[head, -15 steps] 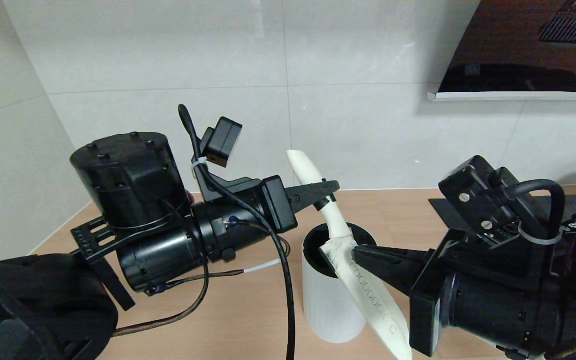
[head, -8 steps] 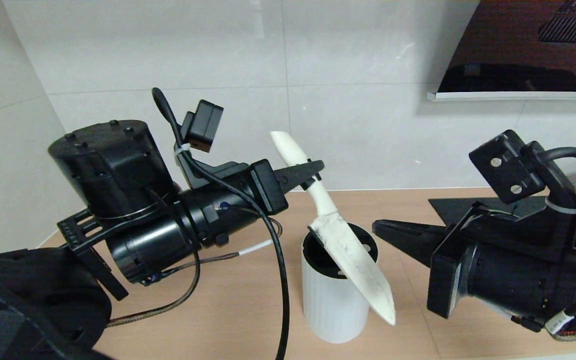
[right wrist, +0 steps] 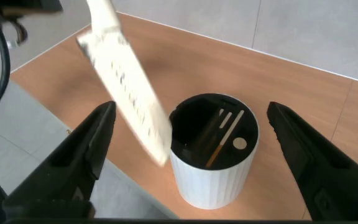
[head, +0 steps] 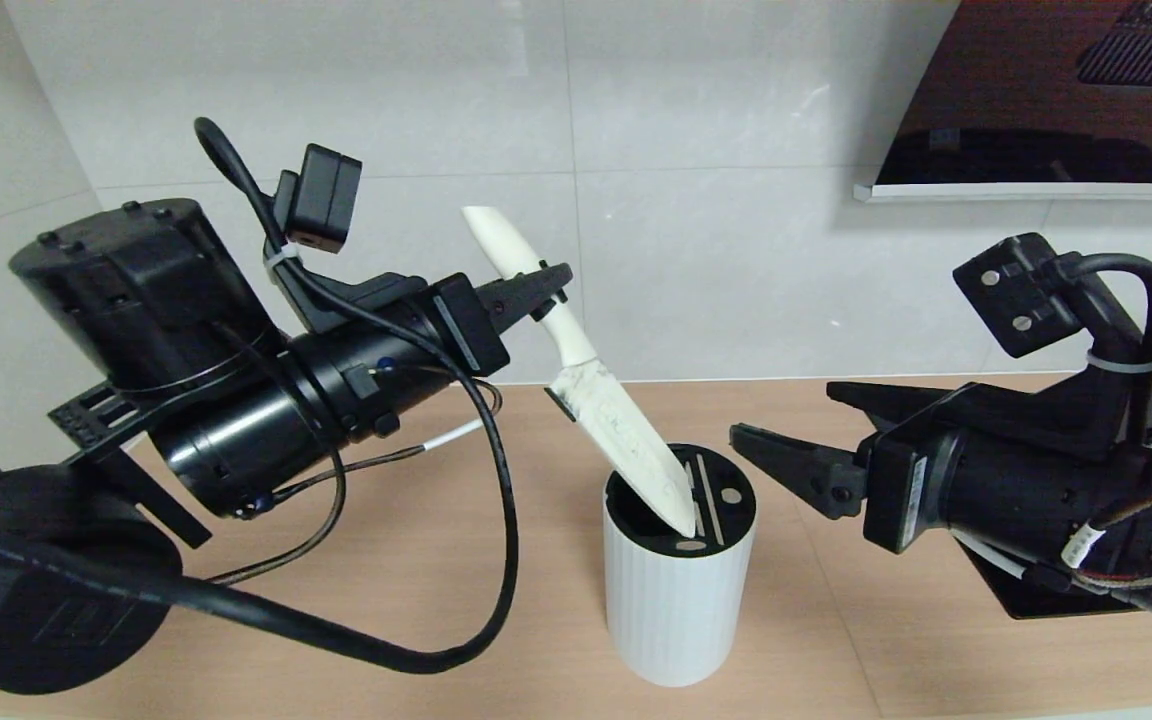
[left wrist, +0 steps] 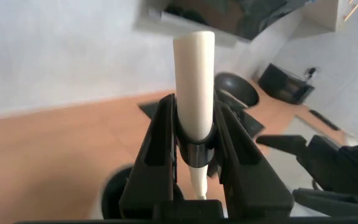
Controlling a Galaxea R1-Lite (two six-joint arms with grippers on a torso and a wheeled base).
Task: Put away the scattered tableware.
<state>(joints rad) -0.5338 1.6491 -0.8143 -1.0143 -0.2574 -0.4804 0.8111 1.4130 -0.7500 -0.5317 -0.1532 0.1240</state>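
Knife point(head: 616, 440), gripped by left pincer point(head: 546, 290), has lifted away from open right pincer point(head: 786, 415), tip near holder point(head: 676, 600).

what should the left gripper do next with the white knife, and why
Probably lower the left gripper slightly, steering the tip into an opening: it grips the white ceramic knife by its handle, tip near the black top of the white ribbed holder.
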